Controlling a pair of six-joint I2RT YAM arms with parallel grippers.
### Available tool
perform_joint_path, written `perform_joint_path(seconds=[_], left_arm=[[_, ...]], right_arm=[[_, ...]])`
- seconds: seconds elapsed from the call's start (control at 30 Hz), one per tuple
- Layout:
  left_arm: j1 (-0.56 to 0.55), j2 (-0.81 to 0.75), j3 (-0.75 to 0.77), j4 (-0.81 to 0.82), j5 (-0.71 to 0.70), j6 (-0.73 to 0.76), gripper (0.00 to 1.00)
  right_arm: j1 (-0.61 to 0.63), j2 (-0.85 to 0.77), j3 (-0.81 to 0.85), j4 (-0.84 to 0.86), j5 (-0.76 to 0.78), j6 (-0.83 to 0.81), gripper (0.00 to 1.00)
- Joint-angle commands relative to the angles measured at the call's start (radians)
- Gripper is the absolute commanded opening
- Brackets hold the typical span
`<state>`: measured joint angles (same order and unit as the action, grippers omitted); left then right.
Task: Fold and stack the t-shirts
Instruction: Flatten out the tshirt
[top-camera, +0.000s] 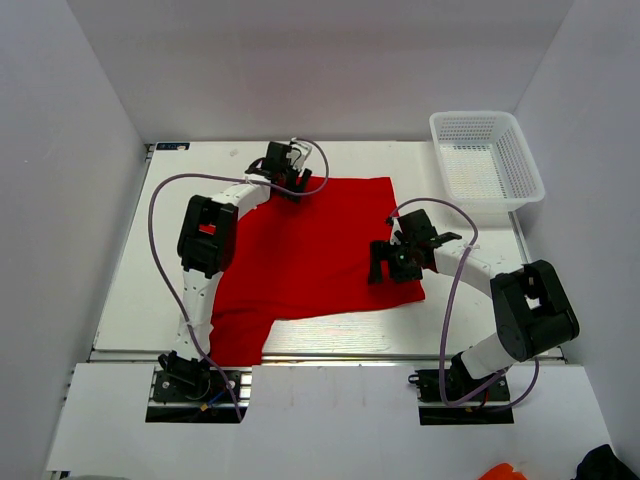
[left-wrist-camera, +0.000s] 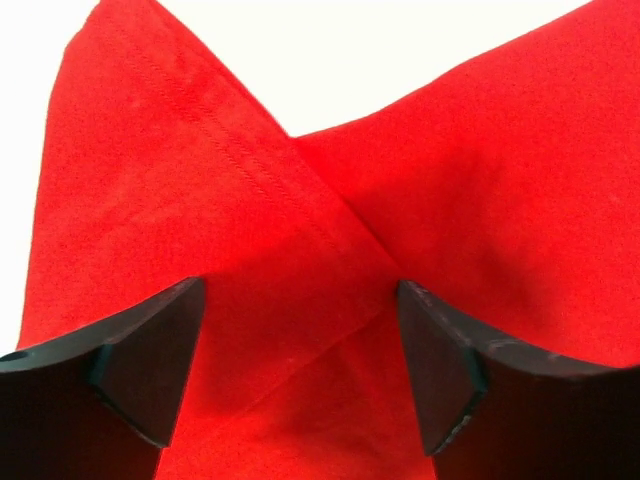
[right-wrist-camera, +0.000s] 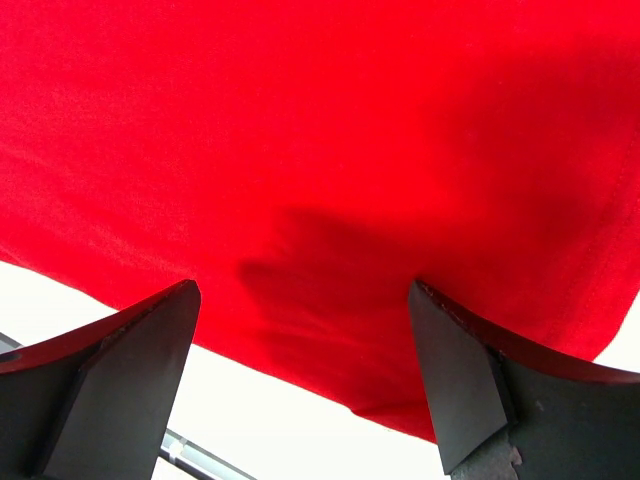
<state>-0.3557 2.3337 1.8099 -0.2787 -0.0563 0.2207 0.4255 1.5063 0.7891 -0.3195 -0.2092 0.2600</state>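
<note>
A bright red t-shirt (top-camera: 310, 250) lies partly spread on the white table, with one flap reaching the near edge at the left. My left gripper (top-camera: 290, 185) hovers over its far left corner and is open. In the left wrist view a folded layer with a stitched hem (left-wrist-camera: 220, 140) crosses the t-shirt (left-wrist-camera: 480, 200), and cloth lies between and below the left gripper (left-wrist-camera: 300, 370). My right gripper (top-camera: 385, 265) is open over the shirt's near right edge. In the right wrist view that t-shirt (right-wrist-camera: 320, 130) edge runs between the right gripper (right-wrist-camera: 305, 380) fingers, touching neither.
A white mesh basket (top-camera: 520, 150) stands at the far right corner of the table. White walls close in the table on three sides. Purple cables loop off both arms.
</note>
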Motion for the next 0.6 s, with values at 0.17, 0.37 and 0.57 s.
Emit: perform_joint_path(seconds=[0.17,0.37,0.57], left_arm=[[-0.003,0.006,0.058,0.049,-0.105,-0.003,0.66],[-0.003,0.015,0.085,0.058,-0.140,-0.029,0.09],[0.017,-0.025,0.029,0.111,-0.064,-0.040,0.00]], right_arm=[[-0.007,0.005,0.019,-0.047,0.007,0.013,0.90],[-0.007,0.011,0.018,-0.052,0.007,0.010,0.90],[-0.010,0.003,0.018,-0.059,0.024,0.013,0.90]])
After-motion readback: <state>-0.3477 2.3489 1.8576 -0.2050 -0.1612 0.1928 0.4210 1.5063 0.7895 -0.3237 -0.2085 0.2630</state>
